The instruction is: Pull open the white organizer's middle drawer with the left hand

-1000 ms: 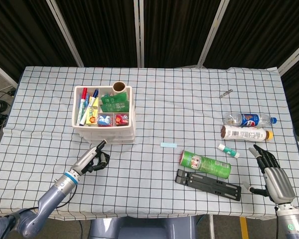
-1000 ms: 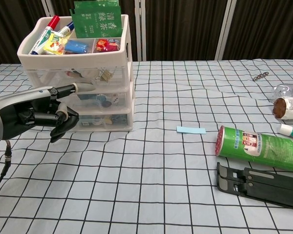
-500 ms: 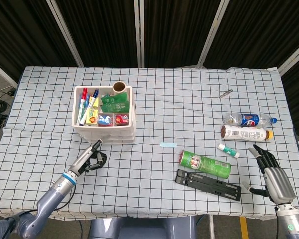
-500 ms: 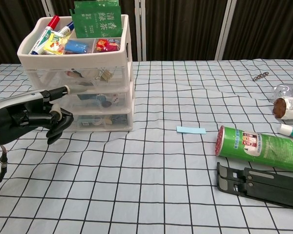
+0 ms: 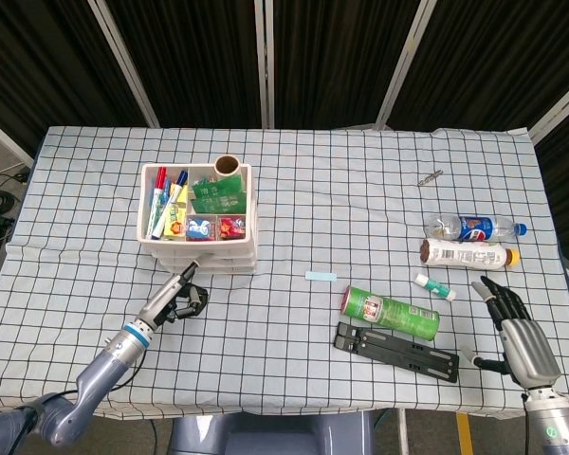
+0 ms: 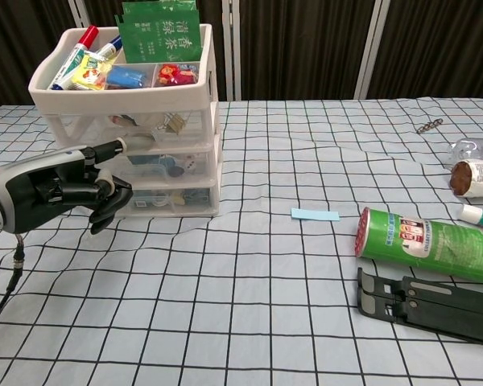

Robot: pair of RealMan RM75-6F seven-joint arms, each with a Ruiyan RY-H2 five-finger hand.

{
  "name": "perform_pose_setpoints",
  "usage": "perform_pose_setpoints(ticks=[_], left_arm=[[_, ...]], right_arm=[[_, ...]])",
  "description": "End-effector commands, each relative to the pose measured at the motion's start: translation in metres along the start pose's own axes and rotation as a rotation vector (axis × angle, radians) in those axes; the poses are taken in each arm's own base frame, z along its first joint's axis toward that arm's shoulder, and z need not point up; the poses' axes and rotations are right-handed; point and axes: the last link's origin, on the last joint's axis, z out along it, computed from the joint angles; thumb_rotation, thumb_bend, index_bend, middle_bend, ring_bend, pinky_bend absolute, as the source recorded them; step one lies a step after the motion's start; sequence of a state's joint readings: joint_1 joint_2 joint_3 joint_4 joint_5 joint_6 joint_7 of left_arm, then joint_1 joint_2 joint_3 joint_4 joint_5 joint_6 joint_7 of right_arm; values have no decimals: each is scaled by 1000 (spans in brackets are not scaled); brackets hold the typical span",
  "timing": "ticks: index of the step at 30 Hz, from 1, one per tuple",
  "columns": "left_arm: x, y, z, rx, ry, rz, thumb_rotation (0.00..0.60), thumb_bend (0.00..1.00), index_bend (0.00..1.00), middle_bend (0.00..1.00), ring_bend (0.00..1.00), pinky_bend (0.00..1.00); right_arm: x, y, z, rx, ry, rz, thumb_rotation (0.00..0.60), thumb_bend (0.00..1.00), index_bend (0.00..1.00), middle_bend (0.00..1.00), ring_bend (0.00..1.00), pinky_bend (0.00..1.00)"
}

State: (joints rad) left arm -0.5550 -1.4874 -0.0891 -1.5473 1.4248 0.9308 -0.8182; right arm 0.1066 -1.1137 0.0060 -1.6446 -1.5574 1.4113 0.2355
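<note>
At far left, left hand [image 6: 60,186] hovering just in front of the white organizer [image 6: 137,129], most fingers curled in with nothing held, one finger [image 6: 113,147] stretched toward the drawer fronts; contact with a drawer not discernible. In the head view, same left hand [image 5: 178,299] low over the checkered worktop [image 5: 284,322], just near of the organizer [image 5: 197,220]. Organizer standing left of centre, three clear-fronted drawers stacked, middle drawer [image 6: 163,163] flush with the others, closed. On top, an open tray with markers [image 6: 74,45], a green packet [image 6: 159,30] upright and small colourful items. Right of the organizer, a pale blue slip [image 6: 314,214] lying flat on the cloth. Further right, a green can [image 6: 425,244] on its side, a black folding stand [image 6: 429,304] flat just near of it. Far right in the head view, a small white tube [image 5: 434,285], a white bottle [image 5: 467,254] and a clear bottle with a blue label [image 5: 474,227] lying side by side, a small metal chain [image 5: 430,176] farther back. At the near right corner, right hand [image 5: 518,330] hovering palm-down, fingers spread and straight, holding nothing.
</note>
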Motion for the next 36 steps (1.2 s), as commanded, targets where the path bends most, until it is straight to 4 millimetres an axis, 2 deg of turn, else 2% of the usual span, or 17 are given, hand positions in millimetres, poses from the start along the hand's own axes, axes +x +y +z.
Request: perform_pose_setpoints(ticks=[1,13,36], left_arm=[[-3,2,3,-1,-9,-6,600,1000,0,780,762,708],[-11,4,4,-9,-40,-12,600,1000,0,780,762,708],[-17,2,-15,-30,-73,-7,600,1000,0,780,762,708]], right_arm=[[0,0,0,0,-1,0,600,111,12,0,0,0],[-1,0,0,-1,-4,-3,600,110,12,0,0,0],[-3,-1,0,2,-6,-8,600,111,12,0,0,0]])
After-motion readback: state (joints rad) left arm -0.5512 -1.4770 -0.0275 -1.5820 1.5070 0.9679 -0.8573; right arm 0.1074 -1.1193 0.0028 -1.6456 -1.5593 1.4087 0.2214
